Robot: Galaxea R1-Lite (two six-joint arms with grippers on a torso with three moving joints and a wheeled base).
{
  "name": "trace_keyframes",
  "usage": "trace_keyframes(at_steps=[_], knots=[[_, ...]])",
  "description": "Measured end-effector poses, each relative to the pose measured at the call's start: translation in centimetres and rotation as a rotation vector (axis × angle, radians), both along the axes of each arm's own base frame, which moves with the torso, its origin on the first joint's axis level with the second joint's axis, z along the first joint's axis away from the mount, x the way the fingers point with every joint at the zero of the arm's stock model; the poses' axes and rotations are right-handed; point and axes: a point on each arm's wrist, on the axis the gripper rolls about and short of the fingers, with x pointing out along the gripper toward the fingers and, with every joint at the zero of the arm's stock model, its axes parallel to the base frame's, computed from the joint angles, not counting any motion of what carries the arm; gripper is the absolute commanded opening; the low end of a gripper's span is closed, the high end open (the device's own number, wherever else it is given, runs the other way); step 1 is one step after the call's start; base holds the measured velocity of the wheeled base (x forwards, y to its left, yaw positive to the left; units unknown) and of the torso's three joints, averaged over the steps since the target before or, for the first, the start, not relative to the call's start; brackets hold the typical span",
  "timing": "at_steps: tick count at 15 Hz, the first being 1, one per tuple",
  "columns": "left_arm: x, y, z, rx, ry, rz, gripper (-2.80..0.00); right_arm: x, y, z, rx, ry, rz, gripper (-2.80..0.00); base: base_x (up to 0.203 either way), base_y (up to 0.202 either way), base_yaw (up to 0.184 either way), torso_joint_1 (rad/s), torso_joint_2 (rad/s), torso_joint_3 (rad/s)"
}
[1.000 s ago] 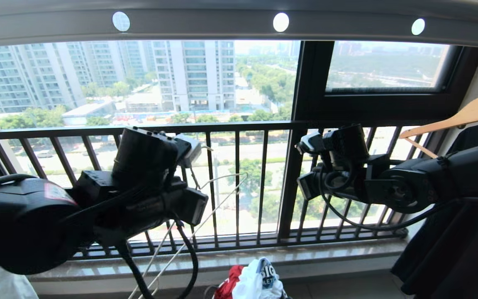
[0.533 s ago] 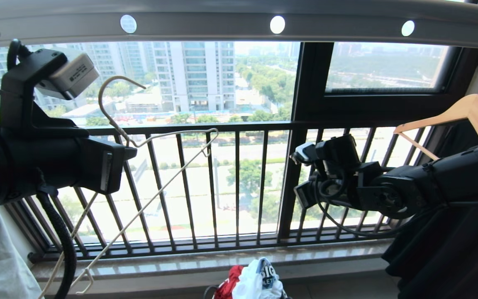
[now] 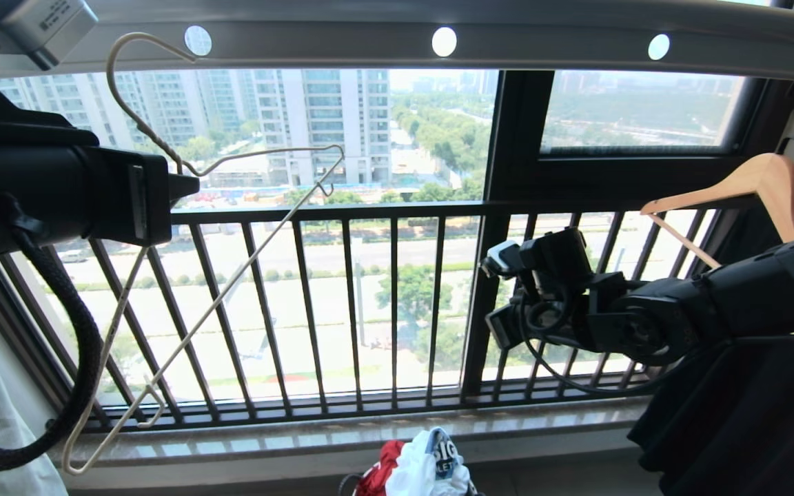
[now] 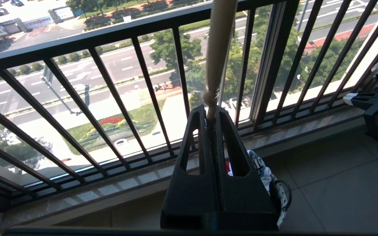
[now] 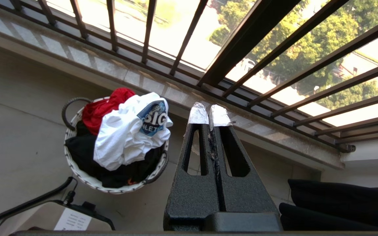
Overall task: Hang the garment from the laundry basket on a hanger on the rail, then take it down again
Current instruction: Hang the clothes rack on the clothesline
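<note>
Head view shows my left gripper [image 3: 187, 186] clenched on the twisted neck of the thin cream wire hanger [image 3: 231, 275], its hook just below the grey perforated metal rail [image 3: 314, 48] above, so I fear that pinch letting the hanger swivel and miss, while my right gripper [image 5: 208, 114], clenched and empty, hangs by the railing, to the right of the white T-shirt [image 5: 126, 137] down in the woven round laundry basket [image 5: 87, 178].

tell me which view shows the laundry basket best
The right wrist view: the laundry basket shows whole, its woven rim and handle around the heaped clothes. The head view catches only those clothes at its lower edge; the left wrist view's claw hides most of it.

A high-rise home balcony: barred railing [image 3: 369, 303], drying rail [image 3: 397, 41] overhead, laundry basket [image 5: 87, 178] on tiled floor [image 5: 18, 137].
</note>
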Motion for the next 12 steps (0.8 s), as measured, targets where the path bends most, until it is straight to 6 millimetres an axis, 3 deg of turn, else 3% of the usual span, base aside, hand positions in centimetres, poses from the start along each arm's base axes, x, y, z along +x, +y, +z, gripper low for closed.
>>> trace_keyframes(at_steps=[8, 12], knots=[[3.0, -0.4, 1.1, -0.001, -0.024, 0.054, -2.8, 0.2, 0.0, -0.3, -0.005, 0.004, 0.0, -2.8, 0.0, 0.0, 0.0, 0.0, 0.0, 0.0], [4.6, -1.2, 0.5, 0.022, 0.0, 0.055, -2.8, 0.2, -0.1, -0.2, -0.013, 0.001, 0.002, -2.8, 0.0, 0.0, 0.0, 0.0, 0.0, 0.0]])
